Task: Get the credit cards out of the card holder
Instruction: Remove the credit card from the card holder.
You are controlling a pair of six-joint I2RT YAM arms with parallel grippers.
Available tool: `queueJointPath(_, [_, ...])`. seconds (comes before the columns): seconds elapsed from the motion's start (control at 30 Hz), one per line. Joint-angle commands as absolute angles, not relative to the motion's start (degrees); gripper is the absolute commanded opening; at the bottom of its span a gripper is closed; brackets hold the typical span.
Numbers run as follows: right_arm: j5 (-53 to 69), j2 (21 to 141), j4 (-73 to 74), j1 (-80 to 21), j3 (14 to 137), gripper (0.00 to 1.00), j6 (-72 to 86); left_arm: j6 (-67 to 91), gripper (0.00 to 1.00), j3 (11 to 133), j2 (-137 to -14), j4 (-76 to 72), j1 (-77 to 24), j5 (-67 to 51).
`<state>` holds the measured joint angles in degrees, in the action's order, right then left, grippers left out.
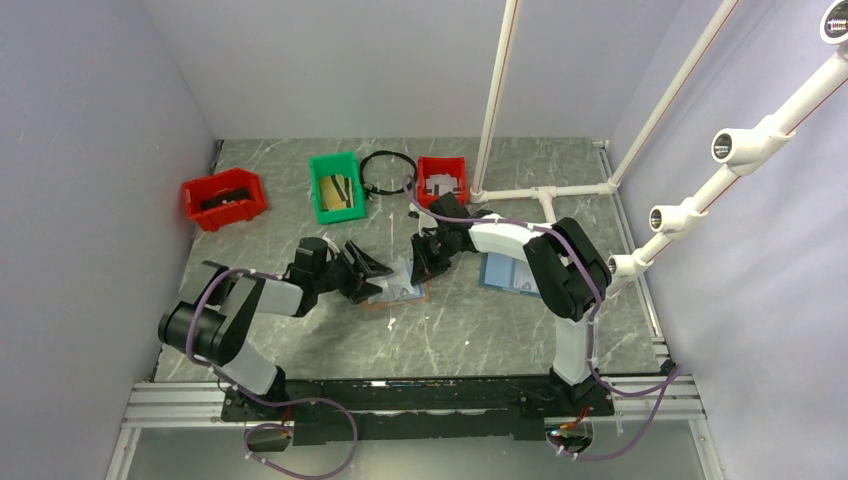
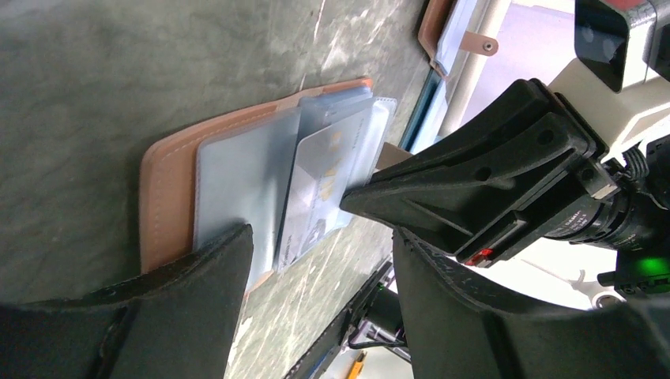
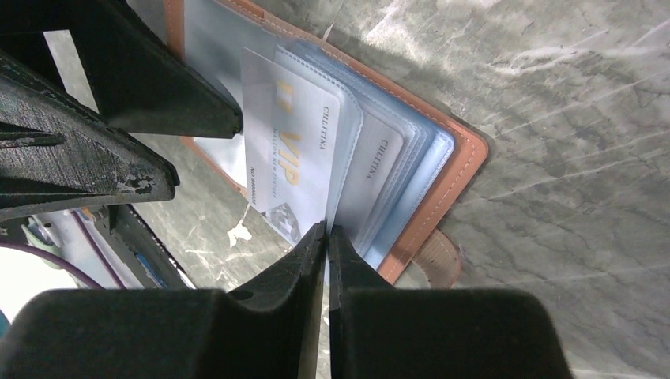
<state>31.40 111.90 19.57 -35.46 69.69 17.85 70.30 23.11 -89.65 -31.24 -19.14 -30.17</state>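
The card holder (image 1: 400,293) lies open on the table, reddish-brown cover (image 2: 166,189) down and pale blue pocket pages up. My left gripper (image 2: 320,245) is open, and its left finger (image 2: 213,276) rests on the holder's left page. My right gripper (image 3: 326,230) is shut on the edge of the clear pocket page that holds a pale grey credit card (image 3: 288,150) marked VIP. This card sticks partly out of its pocket past the holder's edge and also shows in the left wrist view (image 2: 320,185). More cards (image 3: 379,166) sit in the stacked pockets behind it. The holder's side tab (image 3: 438,257) lies beside my right fingers.
A second holder with a blue cover (image 1: 505,272) lies under the right arm. At the back stand a red bin (image 1: 224,197), a green bin (image 1: 337,186), a small red bin (image 1: 441,180) and a black cable ring (image 1: 388,165). White pipes (image 1: 540,190) rise at the right.
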Motion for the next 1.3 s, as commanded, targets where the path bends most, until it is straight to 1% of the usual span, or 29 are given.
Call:
queueJointPath(0.0, [23.0, 115.0, 22.0, -35.5, 70.6, 0.08, 14.3, 70.4, 0.71, 24.7, -93.0, -33.7, -20.1, -29.6])
queueJointPath(0.17, [23.0, 115.8, 22.5, -35.9, 71.1, 0.06, 13.9, 70.8, 0.69, 25.8, -95.7, -35.0, -20.6, -30.0])
queueJointPath(0.27, [23.1, 116.2, 22.7, -36.1, 71.3, 0.03, 13.8, 70.5, 0.66, 26.4, -96.5, -33.8, -20.7, -30.0])
queueJointPath(0.43, [24.2, 116.6, 22.7, -36.2, 71.4, 0.03, 14.0, 70.8, 0.58, 26.6, -98.6, -34.4, -21.0, -30.4])
queueJointPath(0.5, [24.6, 116.7, 22.6, -36.2, 71.4, 0.03, 14.1, 71.4, 0.56, 26.4, -99.8, -36.5, -21.1, -30.9])
queueJointPath(0.57, [24.8, 116.8, 22.6, -36.2, 71.5, 0.03, 14.2, 72.0, 0.52, 26.0, -101.2, -40.2, -21.2, -31.5])
queueJointPath(0.6, [25.0, 116.9, 22.7, -36.2, 71.5, 0.02, 14.2, 72.3, 0.48, 25.9, -102.0, -41.9, -21.2, -31.9])
queueJointPath(0.63, [25.0, 116.8, 22.6, -36.2, 71.5, 0.02, 14.2, 72.6, 0.40, 25.9, -102.7, -43.5, -21.2, -32.5])
queueJointPath(0.67, [25.0, 116.8, 22.6, -36.2, 71.4, 0.02, 14.2, 73.0, 0.29, 25.9, -103.5, -45.1, -21.2, -33.0])
queueJointPath(0.73, [25.1, 116.9, 22.6, -36.2, 71.4, 0.02, 14.2, 73.6, 0.13, 25.8, -105.4, -48.4, -21.2, -34.4])
queueJointPath(0.8, [25.0, 116.8, 22.6, -36.2, 71.4, 0.02, 14.2, 74.3, 0.01, 25.5, -107.0, -51.3, -21.2, -35.3])
queueJointPath(0.9, [24.3, 116.6, 22.6, -36.2, 71.3, 0.03, 14.1, 73.0, 0.00, 25.2, -106.6, -50.6, -21.0, -35.8])
queueJointPath(1.07, [23.4, 116.1, 22.6, -36.0, 71.1, 0.03, 14.0, 67.4, 0.00, 24.4, -99.5, -39.8, -19.5, -35.5])
queueJointPath(1.27, [23.8, 116.8, 22.9, -36.0, 71.5, 0.01, 13.8, 59.5, 0.00, 26.6, -93.2, -24.7, -18.2, -36.8])
